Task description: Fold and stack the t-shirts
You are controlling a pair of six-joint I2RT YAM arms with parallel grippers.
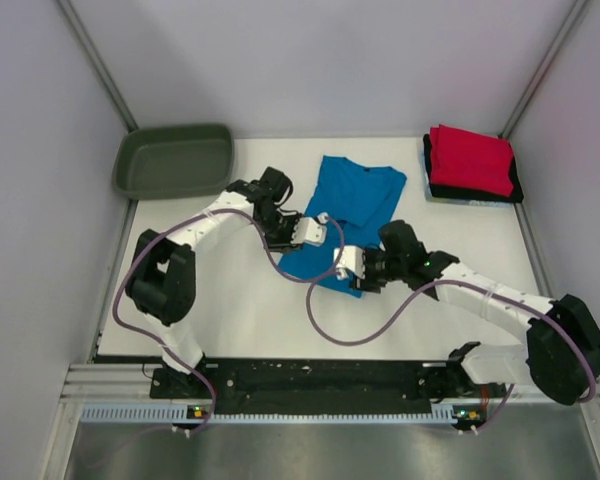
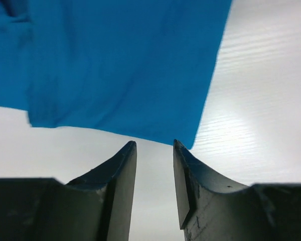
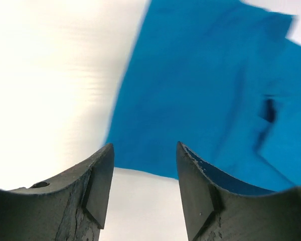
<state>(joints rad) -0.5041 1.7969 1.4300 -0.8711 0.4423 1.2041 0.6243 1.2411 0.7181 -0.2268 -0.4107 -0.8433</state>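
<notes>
From above, a turquoise shirt lies flat in the middle of the white bench, collar toward the far wall. A stack of folded shirts, with a red one on top, sits at the far right corner. A green tub sits at the far left. Both arms reach inward. The left pincer is at the shirt's near left edge, and the right pincer is at the near hem, close beside it.

From the left wrist, the left pincer is parted by a narrow gap and holds nothing. A corner of the turquoise shirt ends just beyond its fingertips, with bare bench to the right.

From the right wrist, the right pincer is open wider and is also empty. The hem of the turquoise shirt runs just past its tips, with bright bench to the left.

The risks, as I judge them:
- The left pincer's narrow gap may slide over the hem and close on nothing.
- Either pincer may catch only the top layer of cloth.
- If one side grips and the other misses, the lift would drag the shirt askew and the fold would bunch.
- The two wrists are so close together that they could knock each other.
</notes>
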